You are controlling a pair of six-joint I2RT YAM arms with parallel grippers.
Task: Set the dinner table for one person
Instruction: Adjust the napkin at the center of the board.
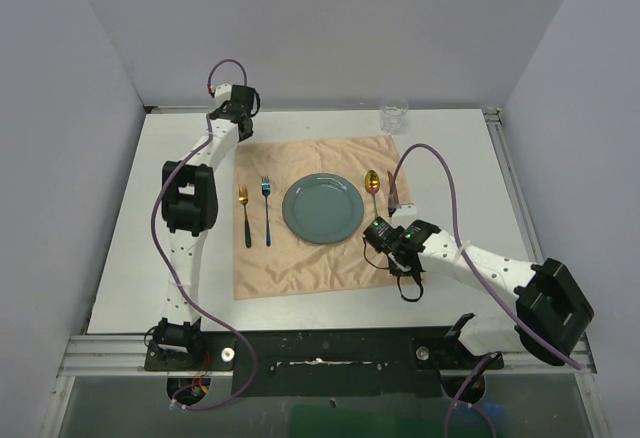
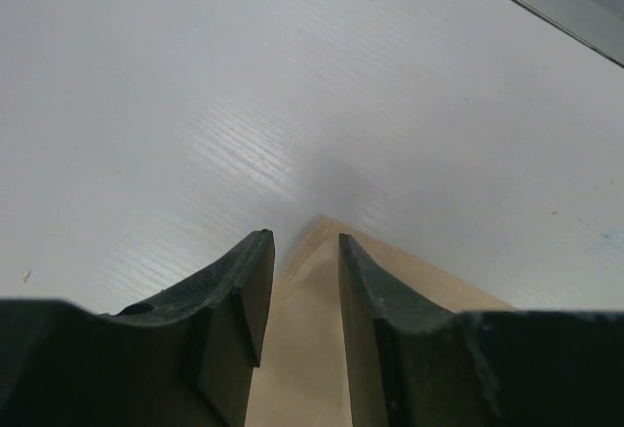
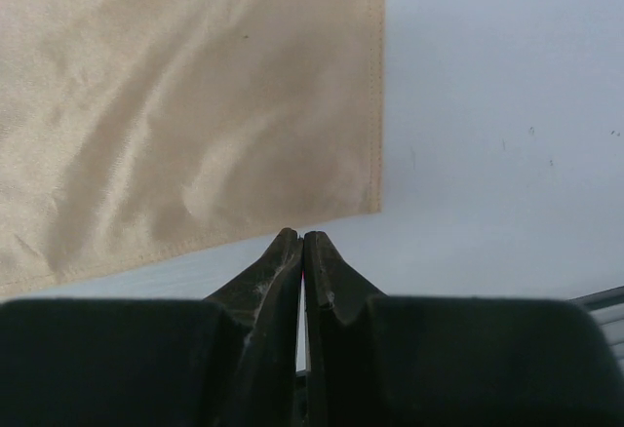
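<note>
left claw [image 2: 304, 242]: open, far-left cloth [image 2: 302, 349] corner between its jaws | right claw [image 3: 302, 240]: clenched, empty, near-right corner | desk [image 1: 128, 243]: under everything | risk: tugging cloth may slide plate [image 1: 322, 208]

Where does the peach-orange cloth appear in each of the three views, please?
Top external: the cloth lies mid-table, under the plate.
Left wrist: only one corner shows, bottom centre, between the fingers of the left gripper.
Right wrist: it fills the upper left, one corner showing.
Shared landmark: the white dinner table bordering the cloth's edge.
</note>
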